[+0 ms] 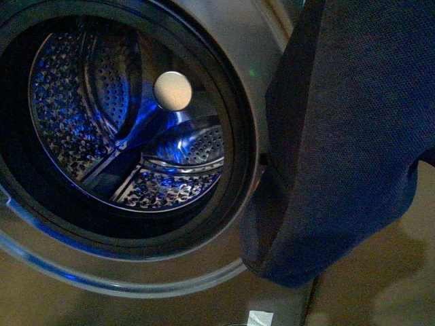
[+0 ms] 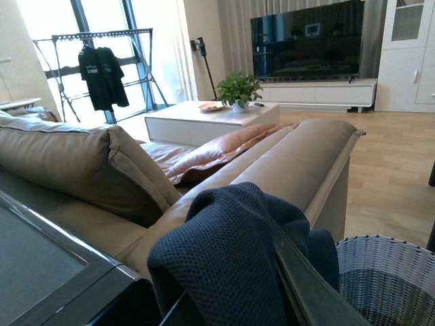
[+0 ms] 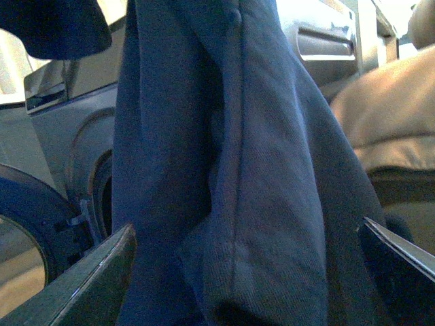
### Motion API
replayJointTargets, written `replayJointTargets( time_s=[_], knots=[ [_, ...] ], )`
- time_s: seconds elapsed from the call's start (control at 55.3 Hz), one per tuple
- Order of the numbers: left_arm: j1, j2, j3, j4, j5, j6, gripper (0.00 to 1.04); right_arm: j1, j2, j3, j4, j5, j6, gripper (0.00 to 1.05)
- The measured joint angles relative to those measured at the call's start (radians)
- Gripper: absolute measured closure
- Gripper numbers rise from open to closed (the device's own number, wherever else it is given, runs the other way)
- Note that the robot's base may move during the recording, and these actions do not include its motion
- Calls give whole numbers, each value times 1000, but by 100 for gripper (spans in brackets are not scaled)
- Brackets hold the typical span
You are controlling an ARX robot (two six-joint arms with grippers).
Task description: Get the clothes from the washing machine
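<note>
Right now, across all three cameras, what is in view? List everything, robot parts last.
washing machine: one, grey, door open, fills the front view.
drum: one, perforated steel, blue-lit, no fabric seen inside.
clothes: count unclear, dark navy, hanging right of the opening.
basket: one, white-and-dark woven, beside the sofa.
sofa: one, tan.
coffee table: one, white, bearing a green plant.
television: one, black, far wall.
drying rack: one, dark, by the window, black shirt hung.
left gripper: dark, under clothes, jaws visible.
right gripper: dark, fingers wide apart, clothes between.
</note>
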Motion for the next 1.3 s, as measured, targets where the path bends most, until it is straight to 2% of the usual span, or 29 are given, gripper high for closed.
replayJointTargets(
  time_s=[0.108, 0.289, 0.778, 0.976, 1.139, 1.175, 1.302],
  knots=[
    [0, 0, 0, 0, 0, 0, 97, 84, 159, 114, 89, 55, -46, 7],
    [0, 0, 0, 0, 0, 0, 97, 163, 346, 238, 119, 74, -112, 7],
    [0, 0, 0, 0, 0, 0, 97, 259, 577, 456, 152, 131, -170, 7],
    [0, 0, 0, 0, 0, 0, 97, 294, 612, 474, 156, 145, -154, 7],
    [0, 0, 0, 0, -1, 0, 97, 315, 626, 471, 175, 114, -103, 7],
    [0, 0, 0, 0, -1, 0, 97, 318, 626, 468, 183, 109, -90, 10],
    [0, 0, 0, 0, -1, 0, 97, 321, 626, 460, 197, 93, -41, 29]
  ],
)
